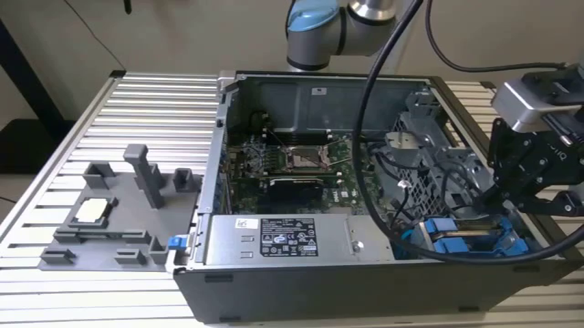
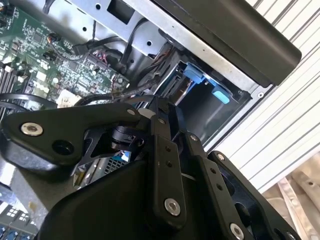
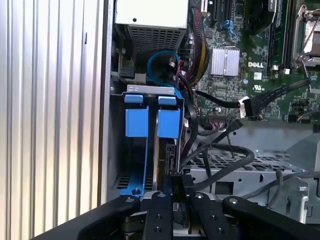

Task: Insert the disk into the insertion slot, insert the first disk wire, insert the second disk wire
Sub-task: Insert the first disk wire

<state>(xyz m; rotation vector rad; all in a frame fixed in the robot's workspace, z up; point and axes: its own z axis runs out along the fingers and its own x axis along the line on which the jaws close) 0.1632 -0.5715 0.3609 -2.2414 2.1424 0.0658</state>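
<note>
Pincer (image 3: 176, 186) is down at the edge of the disk (image 3: 169, 122), fingers drawn together; most likely they pinch it. Clipped in its blue frame, the disk sits down inside the insertion slot (image 3: 150, 89), in a corner of the open computer case (image 1: 301, 290).

Arm (image 1: 315, 31) at the rear, wrist (image 1: 538, 102) at the exterior view's right, tool (image 1: 500, 195) downward.

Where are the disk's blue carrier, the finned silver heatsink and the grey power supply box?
disk's blue carrier (image 3: 168, 123): first wrist view, on one end tab.
finned silver heatsink (image 3: 224, 61): first wrist view, on the middle fins.
grey power supply box (image 1: 228, 246): exterior view, on bare metal beside its sticker.
</note>
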